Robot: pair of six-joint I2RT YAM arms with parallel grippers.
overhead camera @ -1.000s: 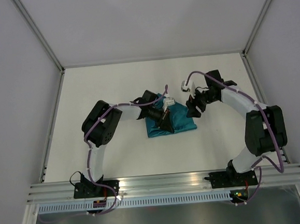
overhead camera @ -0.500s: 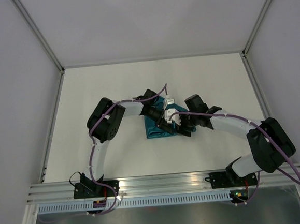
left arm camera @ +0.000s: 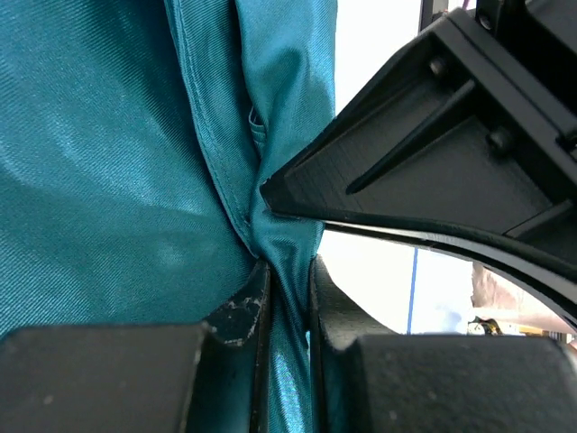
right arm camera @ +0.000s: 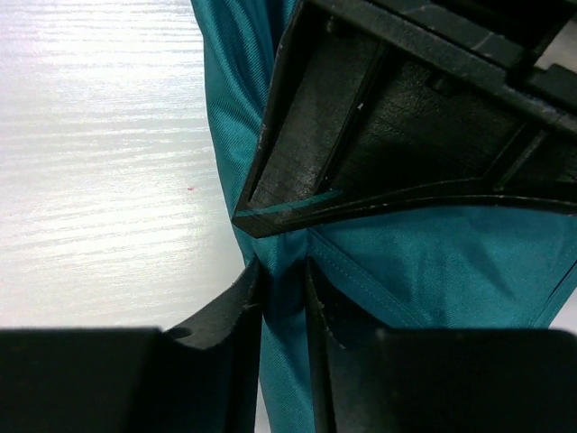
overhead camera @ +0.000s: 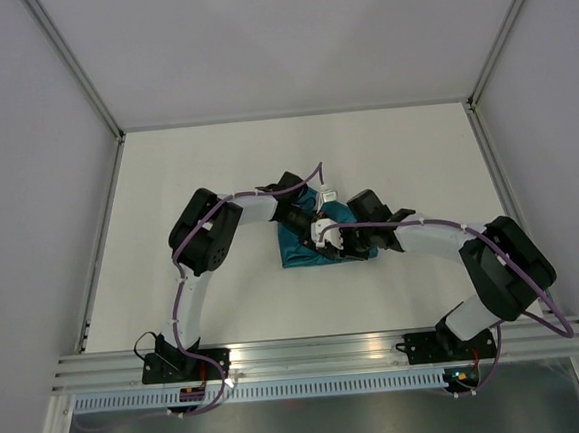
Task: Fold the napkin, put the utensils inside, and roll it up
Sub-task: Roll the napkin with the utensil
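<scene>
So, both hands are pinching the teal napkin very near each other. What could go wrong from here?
1. The left hand and right hand grip the same ridge of the napkin, almost touching; any pull could knock them together.
2. The cloth is bunched between them, not flat, so pulling apart may wrinkle it instead of giving a clean fold.

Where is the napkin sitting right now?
In the top view the napkin lies bunched in the middle of the table, where the left end effector and right end effector each pinch a fold of it.
</scene>
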